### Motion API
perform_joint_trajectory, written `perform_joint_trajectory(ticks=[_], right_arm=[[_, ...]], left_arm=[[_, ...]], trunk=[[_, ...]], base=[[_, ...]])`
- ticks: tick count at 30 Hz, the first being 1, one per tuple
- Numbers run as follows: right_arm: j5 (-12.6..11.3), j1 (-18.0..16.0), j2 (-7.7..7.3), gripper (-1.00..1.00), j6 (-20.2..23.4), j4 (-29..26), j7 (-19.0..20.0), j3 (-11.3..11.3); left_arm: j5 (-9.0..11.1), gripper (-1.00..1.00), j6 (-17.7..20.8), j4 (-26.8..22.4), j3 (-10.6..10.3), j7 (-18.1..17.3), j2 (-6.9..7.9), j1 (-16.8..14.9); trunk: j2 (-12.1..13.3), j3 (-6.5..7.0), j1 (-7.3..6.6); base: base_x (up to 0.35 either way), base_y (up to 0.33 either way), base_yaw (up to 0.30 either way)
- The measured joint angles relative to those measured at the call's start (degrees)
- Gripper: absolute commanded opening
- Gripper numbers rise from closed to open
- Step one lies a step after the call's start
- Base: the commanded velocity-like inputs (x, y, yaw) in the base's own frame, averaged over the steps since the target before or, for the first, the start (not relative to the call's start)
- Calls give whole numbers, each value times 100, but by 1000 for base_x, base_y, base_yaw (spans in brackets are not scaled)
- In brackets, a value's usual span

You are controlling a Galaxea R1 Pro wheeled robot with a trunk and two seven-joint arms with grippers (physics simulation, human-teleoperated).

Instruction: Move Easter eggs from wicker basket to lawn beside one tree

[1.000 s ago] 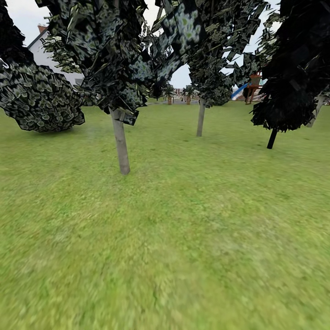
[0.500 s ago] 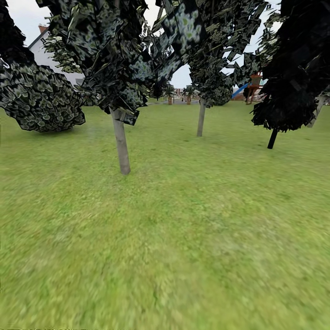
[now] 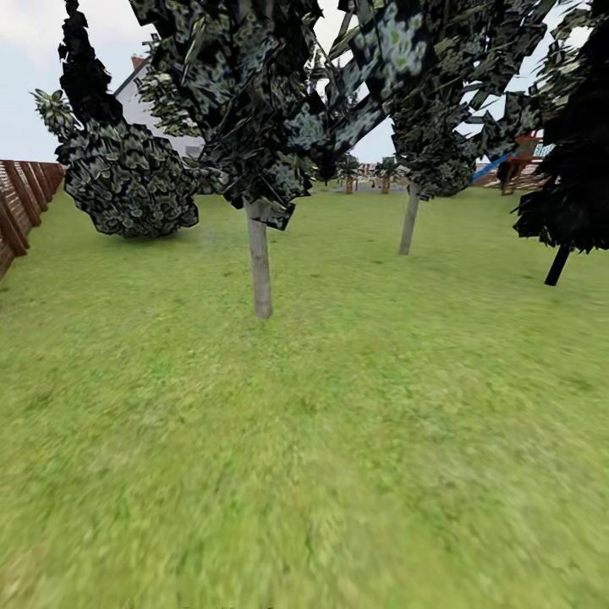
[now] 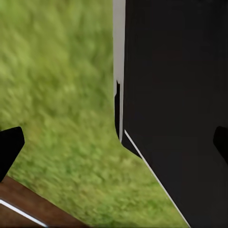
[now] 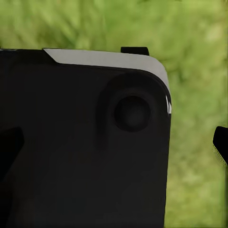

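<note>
The Easter eggs, the wicker basket and the thick mottled tree are out of view. In the head view the lawn stretches ahead of me as flat green grass. In the left wrist view my left gripper is open, its dark fingertips far apart, with grass and a black panel of my own body behind them. In the right wrist view my right gripper is also open and holds nothing. A black body panel lies behind it, above grass.
A thin-trunked leafy tree stands mid-lawn, another farther right, and a dark leaning trunk at the right edge. A round bush sits back left beside the brown slatted fence. A white house lies beyond.
The whole head picture has shifted right, so the camera has turned left. The fence has come into sight at the left edge. Nothing in the scene has moved on its own.
</note>
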Motion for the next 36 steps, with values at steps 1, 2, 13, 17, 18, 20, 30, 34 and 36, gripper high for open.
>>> perform_joint_trajectory(ticks=[1, 2, 13, 17, 18, 20, 30, 34, 36], right_arm=[[0, 0, -2, 100, 0, -2, -1, 0], [-1, 0, -2, 100, 0, -4, -2, 0], [-5, 1, -44, 100, 9, -10, 18, 0], [-18, 1, -47, 100, 20, -10, 20, 0], [-18, 1, -47, 100, 22, -10, 21, 0], [-9, 1, -47, 100, 25, -10, 21, 1], [-1, 0, -54, 100, 18, -7, 21, 0], [5, 0, -55, 100, 18, -9, 21, 0], [5, 0, -55, 100, 18, -9, 21, 0]], left_arm=[[0, 100, 0, 1, 0, 0, 0, 1], [0, 100, 0, -1, 0, 0, 0, 2], [46, 100, -7, -305, 10, -29, -244, -5], [46, 100, -6, -524, 18, -44, -393, -5], [47, 100, -7, -573, 17, -45, -417, -4], [47, 100, -8, -704, 21, -47, -428, -6], [48, 100, -3, -739, 32, -48, -437, -3], [48, 100, -4, -736, 32, -45, -445, -4], [48, 100, -2, -735, 32, -46, -447, 0]], trunk=[[0, 0, 0], [0, 0, 0], [0, 0, 0], [0, 0, 0], [0, 0, 0], [0, 0, 0], [0, 0, 0], [0, 0, 0], [0, 0, 0]], base=[[0, 0, 269], [0, 0, 199], [0, 0, 22], [0, 0, 0], [0, 0, 0], [0, 0, 0], [0, 0, 0], [0, 0, 0], [0, 0, 0]])
